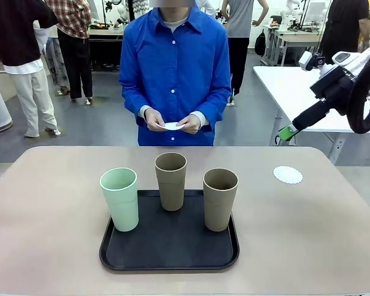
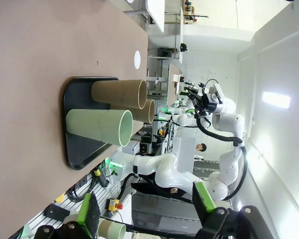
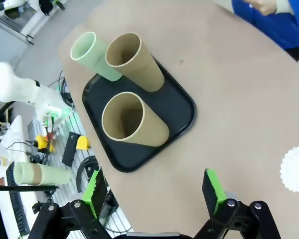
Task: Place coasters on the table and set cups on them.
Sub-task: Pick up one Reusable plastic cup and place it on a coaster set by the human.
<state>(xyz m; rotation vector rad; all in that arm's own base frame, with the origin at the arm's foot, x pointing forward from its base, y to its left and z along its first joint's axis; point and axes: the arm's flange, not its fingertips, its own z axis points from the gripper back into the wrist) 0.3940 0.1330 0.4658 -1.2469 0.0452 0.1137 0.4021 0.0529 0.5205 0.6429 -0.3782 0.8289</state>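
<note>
Three cups stand upright on a black tray: a mint one at the left and two taupe ones. One white lacy coaster lies on the beige table, right of the tray. The person across the table holds another coaster in both hands. My right gripper hangs open above the table's far right corner, holding nothing; in its wrist view the cups and the coaster lie below. My left gripper is open and empty, off the table's side, facing the cups.
A white table stands behind my right arm. Bare tabletop lies left, right and beyond the tray. Other people stand in the background.
</note>
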